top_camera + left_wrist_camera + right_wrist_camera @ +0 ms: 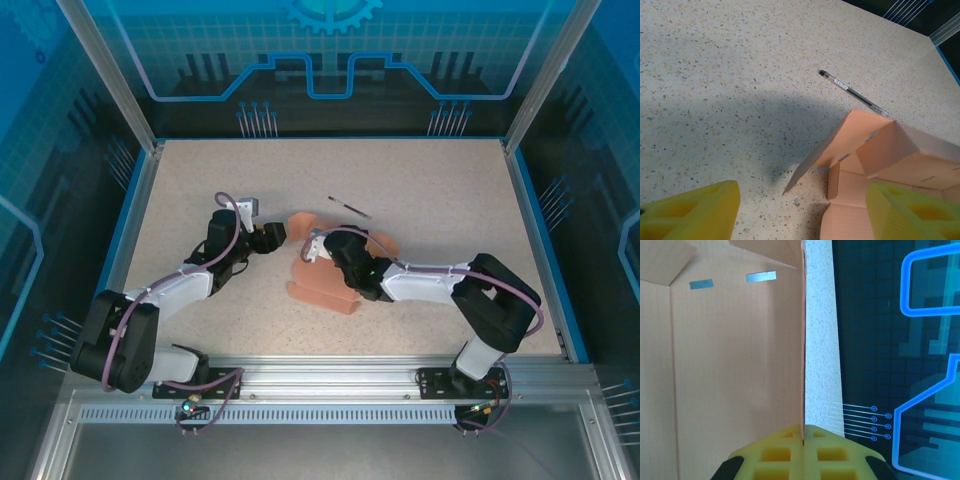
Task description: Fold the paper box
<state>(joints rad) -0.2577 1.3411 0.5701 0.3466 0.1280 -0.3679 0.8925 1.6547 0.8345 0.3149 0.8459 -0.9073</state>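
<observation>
My right gripper is clamped on the thin edge of an upright panel of the paper box, which lies half-folded near the middle of the table, its salmon flaps spread out beneath my right wrist. My left gripper hangs just to the left of the box with its yellow fingers spread wide and nothing between them, one raised flap close in front of it. A thin dark pen lies on the table just beyond the box.
</observation>
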